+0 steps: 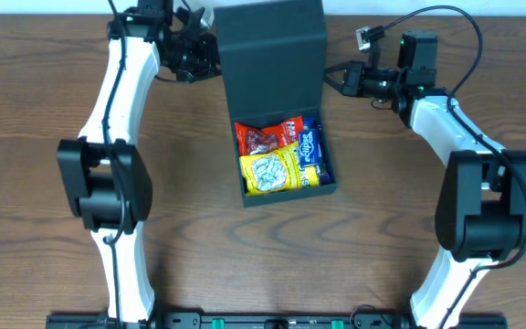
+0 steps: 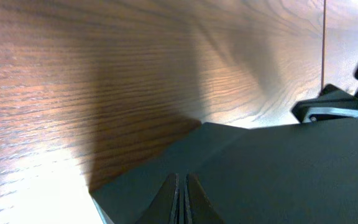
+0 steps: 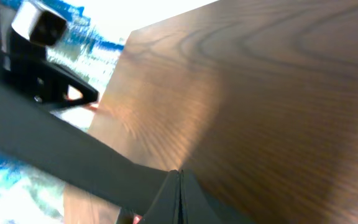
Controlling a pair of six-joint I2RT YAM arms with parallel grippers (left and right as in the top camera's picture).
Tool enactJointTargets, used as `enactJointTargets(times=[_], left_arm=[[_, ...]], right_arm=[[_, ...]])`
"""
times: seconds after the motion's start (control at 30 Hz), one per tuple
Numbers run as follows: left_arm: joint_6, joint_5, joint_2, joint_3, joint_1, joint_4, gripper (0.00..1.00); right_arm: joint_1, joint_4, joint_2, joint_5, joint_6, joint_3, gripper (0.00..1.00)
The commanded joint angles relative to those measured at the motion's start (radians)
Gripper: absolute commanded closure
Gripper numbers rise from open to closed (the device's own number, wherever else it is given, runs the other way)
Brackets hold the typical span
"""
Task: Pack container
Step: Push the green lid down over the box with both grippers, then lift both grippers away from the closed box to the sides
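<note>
The dark green container [image 1: 290,194] sits open at the table's middle, its flip lid [image 1: 272,64] standing up at the far side. Inside lie a red pack [image 1: 268,137], a yellow pack [image 1: 272,170] and a blue pack [image 1: 311,146]. My left gripper [image 1: 210,57] is shut, its tips against the lid's left edge; in the left wrist view the closed fingers [image 2: 182,186] lie on the lid [image 2: 278,168]. My right gripper [image 1: 330,78] is shut at the lid's right edge; its tips [image 3: 179,175] touch the lid [image 3: 55,149].
Bare wooden table [image 1: 53,256] lies all round the container. Each arm's base stands at the near edge, left [image 1: 108,183] and right [image 1: 482,210]. A cable [image 1: 446,14] loops above the right arm.
</note>
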Motion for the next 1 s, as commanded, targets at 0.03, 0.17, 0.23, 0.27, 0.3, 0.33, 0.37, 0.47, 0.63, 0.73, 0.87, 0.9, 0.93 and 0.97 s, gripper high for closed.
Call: enactJointTargets(times=[0.03, 0.17, 0.23, 0.27, 0.3, 0.33, 0.37, 0.47, 0.63, 0.73, 0.87, 0.9, 0.93, 0.97], left_arm=[[0.091, -0.053, -0.08, 0.026, 0.002, -0.034, 0.94], [0.148, -0.07, -0.119, 0.025, 0.002, -0.072, 0.94], [0.164, -0.1, -0.132, 0.025, 0.001, -0.093, 0.94], [0.18, -0.119, -0.14, 0.025, 0.001, -0.107, 0.94], [0.189, -0.134, -0.145, 0.025, 0.001, -0.117, 0.94], [0.194, -0.153, -0.15, 0.025, 0.001, -0.126, 0.94], [0.195, -0.166, -0.154, 0.025, 0.001, -0.13, 0.94], [0.195, -0.173, -0.156, 0.025, 0.002, -0.135, 0.94], [0.196, -0.203, -0.156, 0.025, 0.002, -0.163, 0.95], [0.195, -0.233, -0.156, 0.025, 0.002, -0.181, 0.94], [0.195, -0.248, -0.156, 0.025, 0.002, -0.208, 0.94], [0.195, -0.248, -0.156, 0.025, 0.002, -0.214, 0.94], [0.195, -0.252, -0.157, 0.025, 0.002, -0.224, 0.94], [0.195, -0.261, -0.159, 0.025, 0.002, -0.234, 0.94]], right_arm=[[0.01, -0.039, -0.038, -0.073, -0.097, 0.015, 0.98], [0.011, -0.092, -0.038, -0.073, -0.135, 0.015, 0.98], [0.011, -0.114, -0.038, -0.074, -0.146, 0.015, 0.98], [0.011, -0.13, -0.04, -0.074, -0.157, 0.015, 0.98], [0.011, -0.147, -0.043, -0.072, -0.169, 0.015, 0.98], [0.011, -0.159, -0.044, -0.071, -0.181, 0.015, 0.98], [0.011, -0.175, -0.05, -0.06, -0.184, 0.015, 0.98], [0.011, -0.23, -0.07, 0.007, -0.209, 0.015, 0.98], [0.01, -0.336, -0.127, 0.138, -0.255, 0.015, 0.98], [0.005, -0.374, -0.16, 0.207, -0.255, 0.015, 0.99], [-0.006, -0.422, -0.203, 0.269, -0.254, 0.015, 0.99], [-0.009, -0.436, -0.214, 0.282, -0.255, 0.015, 0.99], [-0.012, -0.449, -0.226, 0.293, -0.255, 0.015, 0.98], [-0.016, -0.465, -0.24, 0.305, -0.255, 0.015, 0.99]])
